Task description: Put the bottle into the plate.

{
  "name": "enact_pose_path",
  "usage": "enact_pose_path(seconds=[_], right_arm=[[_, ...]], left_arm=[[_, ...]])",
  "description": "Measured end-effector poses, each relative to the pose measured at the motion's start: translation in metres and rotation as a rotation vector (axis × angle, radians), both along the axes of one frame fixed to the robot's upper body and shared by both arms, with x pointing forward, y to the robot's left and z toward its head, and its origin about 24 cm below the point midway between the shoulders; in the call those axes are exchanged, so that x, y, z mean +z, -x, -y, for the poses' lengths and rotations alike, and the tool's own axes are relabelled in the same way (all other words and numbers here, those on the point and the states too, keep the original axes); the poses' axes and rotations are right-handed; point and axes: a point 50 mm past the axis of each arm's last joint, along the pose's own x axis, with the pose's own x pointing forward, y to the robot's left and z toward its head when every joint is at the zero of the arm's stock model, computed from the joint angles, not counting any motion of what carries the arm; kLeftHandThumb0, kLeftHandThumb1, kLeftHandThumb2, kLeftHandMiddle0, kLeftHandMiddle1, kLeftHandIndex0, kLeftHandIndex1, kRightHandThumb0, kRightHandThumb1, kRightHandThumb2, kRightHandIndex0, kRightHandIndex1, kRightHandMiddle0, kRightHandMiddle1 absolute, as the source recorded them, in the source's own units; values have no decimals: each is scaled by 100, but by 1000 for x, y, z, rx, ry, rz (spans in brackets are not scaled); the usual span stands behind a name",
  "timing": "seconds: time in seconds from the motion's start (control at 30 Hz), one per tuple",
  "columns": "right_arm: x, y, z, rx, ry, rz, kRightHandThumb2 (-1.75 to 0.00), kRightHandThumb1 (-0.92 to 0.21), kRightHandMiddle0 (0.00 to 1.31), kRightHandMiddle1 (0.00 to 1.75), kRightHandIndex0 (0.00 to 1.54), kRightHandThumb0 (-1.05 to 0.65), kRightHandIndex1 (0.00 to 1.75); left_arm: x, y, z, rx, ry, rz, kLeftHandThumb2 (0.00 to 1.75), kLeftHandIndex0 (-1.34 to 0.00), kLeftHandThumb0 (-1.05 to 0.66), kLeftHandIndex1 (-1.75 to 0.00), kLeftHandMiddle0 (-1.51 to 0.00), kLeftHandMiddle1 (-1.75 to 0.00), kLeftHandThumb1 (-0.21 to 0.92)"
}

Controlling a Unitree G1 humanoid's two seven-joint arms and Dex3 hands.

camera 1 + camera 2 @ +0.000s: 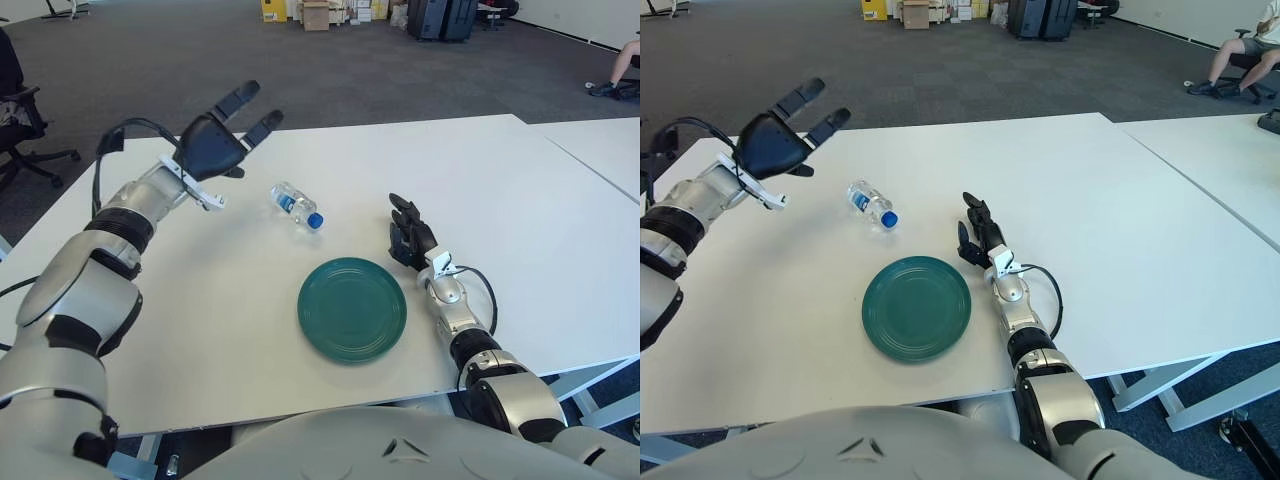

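A small clear bottle (296, 205) with a blue cap lies on its side on the white table (520, 200), just behind the green plate (352, 309). My left hand (222, 132) is raised above the table to the left of the bottle, fingers spread and holding nothing. My right hand (408, 232) shows beside the plate's right rim, fingers relaxed and empty. The bottle also shows in the right eye view (872, 204), with the plate (916, 307) in front of it.
A second white table (600, 150) adjoins at the right. An office chair (20, 120) stands at the far left. Boxes (315, 14) and dark cases (445, 18) stand on the carpet far behind. A seated person (1240, 50) is at the far right.
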Motion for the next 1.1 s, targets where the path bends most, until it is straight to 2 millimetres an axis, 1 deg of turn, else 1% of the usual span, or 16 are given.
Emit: enact_pose_path(seconds=[0.13,0.27,0.5,0.83,1.1], right_arm=[[0,0,0,-9,-2,1,-90,-92,0,35,16,-82,1],[1,0,0,-14,-4,0,-90,-92,0,37,16,-82,1],[1,1,1,4,-3,17,-91,-92,0,40,17,-82,1],[1,1,1,13,-1,13,-90,-92,0,43,18,-80,1],[0,1,1,13,-1,11,-90,-92,0,43,18,-79,1]], left_arm=[[-11,1,1,2,-31,-43,27,0,-105,0,0,0,92],[-17,2,2,-5,-53,-86,24,0,-105,0,0,0,92],[-18,-1,3,10,-111,-169,18,0,-105,0,0,0,92],[-19,-4,1,62,-165,-237,14,-1,-105,0,0,0,91],[-22,-3,0,86,-158,-318,11,-2,-105,-1,0,0,89]])
